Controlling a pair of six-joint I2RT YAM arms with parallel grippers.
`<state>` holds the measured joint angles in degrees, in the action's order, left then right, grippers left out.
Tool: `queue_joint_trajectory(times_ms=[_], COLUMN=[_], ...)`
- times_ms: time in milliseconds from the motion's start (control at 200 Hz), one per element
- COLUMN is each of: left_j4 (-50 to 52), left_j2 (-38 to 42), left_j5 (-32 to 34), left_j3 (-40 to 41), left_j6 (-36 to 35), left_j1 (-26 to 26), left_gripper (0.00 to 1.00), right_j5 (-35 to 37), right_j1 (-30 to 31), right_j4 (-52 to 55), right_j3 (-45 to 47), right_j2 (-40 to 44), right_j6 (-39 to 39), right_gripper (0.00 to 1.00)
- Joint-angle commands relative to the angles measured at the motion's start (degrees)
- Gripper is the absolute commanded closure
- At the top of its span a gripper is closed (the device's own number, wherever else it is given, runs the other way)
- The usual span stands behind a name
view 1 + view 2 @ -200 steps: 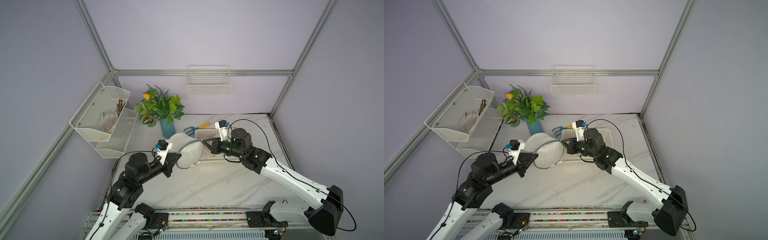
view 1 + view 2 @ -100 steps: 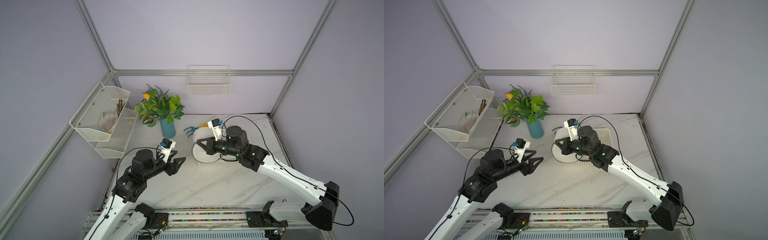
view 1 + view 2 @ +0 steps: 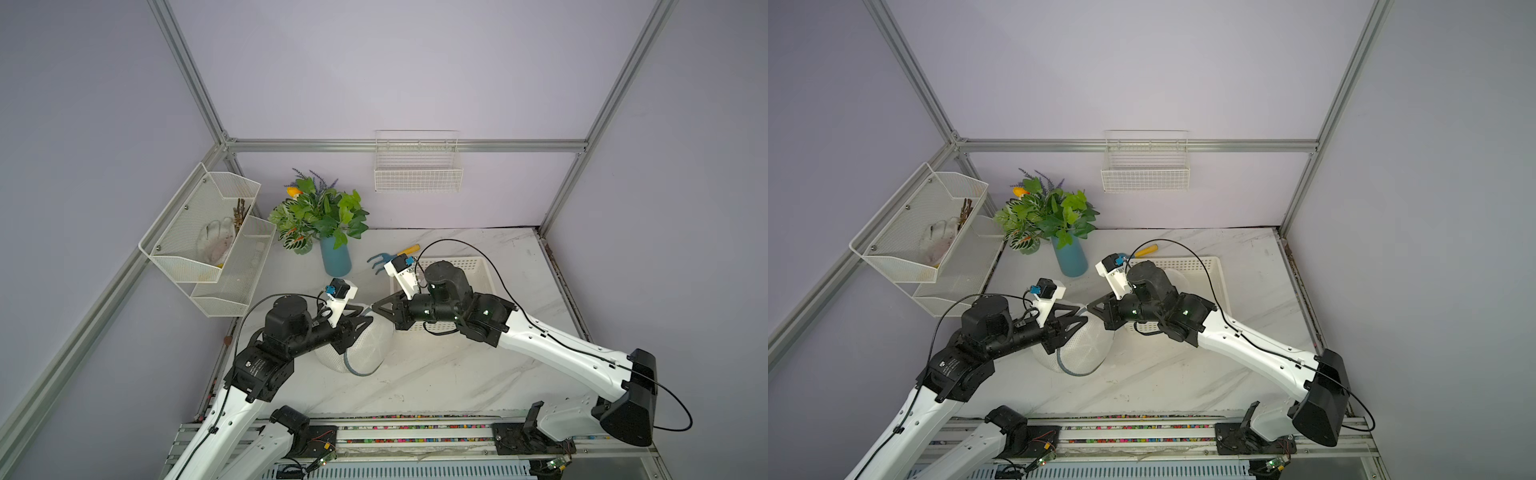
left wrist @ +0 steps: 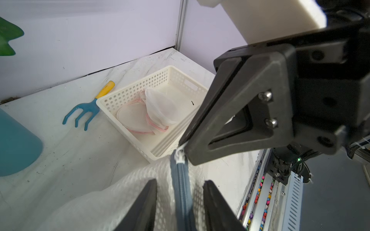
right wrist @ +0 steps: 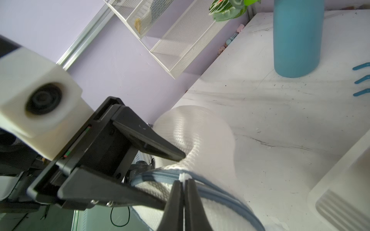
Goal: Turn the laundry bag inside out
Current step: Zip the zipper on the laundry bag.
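The laundry bag is white mesh with a blue-grey zipper, and it hangs bulging over the marble table between the two arms. My right gripper is shut on the small white tab at the zipper's end. My left gripper faces it from the other side. It is open, and its two fingers straddle the zipper edge with mesh showing on both sides of the zipper. The two grippers' tips almost meet above the bag.
Behind the right gripper stands a white perforated basket holding a pink-trimmed mesh bag. A blue hand rake and a blue vase with a plant stand at the back. Wire shelves hang on the left wall.
The left gripper let go of the raised bag and stayed about where it was. The right gripper then moved the bag sideways, and the left jaws are now around the zipper edge, narrower than before.
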<state>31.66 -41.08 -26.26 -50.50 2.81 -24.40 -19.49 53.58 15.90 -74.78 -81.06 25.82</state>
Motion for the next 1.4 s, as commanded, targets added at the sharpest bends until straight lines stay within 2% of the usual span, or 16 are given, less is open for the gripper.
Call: queue_joint_trajectory(times_ms=[0, 155, 360, 616, 861, 1031, 1066, 1131, 1221, 1286, 1396], left_j4=[-0.6, -0.3, -0.3, -0.5, -8.4, -9.4, -8.5, -6.9, -5.8, -5.6, -6.0], left_j2=[0.0, -0.1, 0.0, 1.1, 7.1, 8.4, 7.8, 6.6, 5.4, 4.9, 4.1], left_j5=[-2.4, -2.7, -2.8, -2.8, 3.1, 6.1, 6.0, 6.0, 5.8, 5.0, 2.2], left_j3=[-1.2, -1.2, -1.2, -1.5, 1.7, 2.8, 2.5, 1.7, 0.8, 0.4, 0.1], left_j6=[-0.9, -1.3, -1.4, -1.7, 0.9, 1.6, 1.3, 0.6, -0.5, -1.1, -1.0], left_j1=[0.2, 0.1, 0.1, 0.1, 0.1, 0.1, 0.1, 0.2, 0.1, 0.2, 0.1], left_gripper=[0.71, 0.9, 1.0, 1.0, 1.0, 1.0, 0.92, 0.7, 0.53, 0.46, 0.4], right_j5=[-1.2, 0.0, 1.6, 10.9, 12.6, 10.3, 9.5, 8.0, 6.2, 5.1, 4.4], right_j1=[0.5, 0.5, 0.5, -2.8, -8.4, -8.9, -8.8, -8.8, -8.2, -7.3, -4.9], right_j4=[-1.8, -2.5, -2.8, -2.7, -3.4, -3.5, -3.6, -3.5, -3.1, -2.8, -2.6], right_j3=[-1.5, -1.7, -1.9, 1.6, 9.8, 9.7, 9.1, 7.8, 6.1, 4.9, 3.3], right_j2=[0.6, 1.0, 2.0, 5.5, 10.3, 10.0, 9.5, 8.5, 7.3, 6.5, 5.4], right_j6=[-0.6, -0.2, 0.0, 4.2, 8.2, 7.9, 7.6, 6.8, 5.5, 4.3, 2.7], right_gripper=[1.0, 1.0, 1.0, 1.0, 1.0, 1.0, 1.0, 1.0, 1.0, 1.0, 1.0])
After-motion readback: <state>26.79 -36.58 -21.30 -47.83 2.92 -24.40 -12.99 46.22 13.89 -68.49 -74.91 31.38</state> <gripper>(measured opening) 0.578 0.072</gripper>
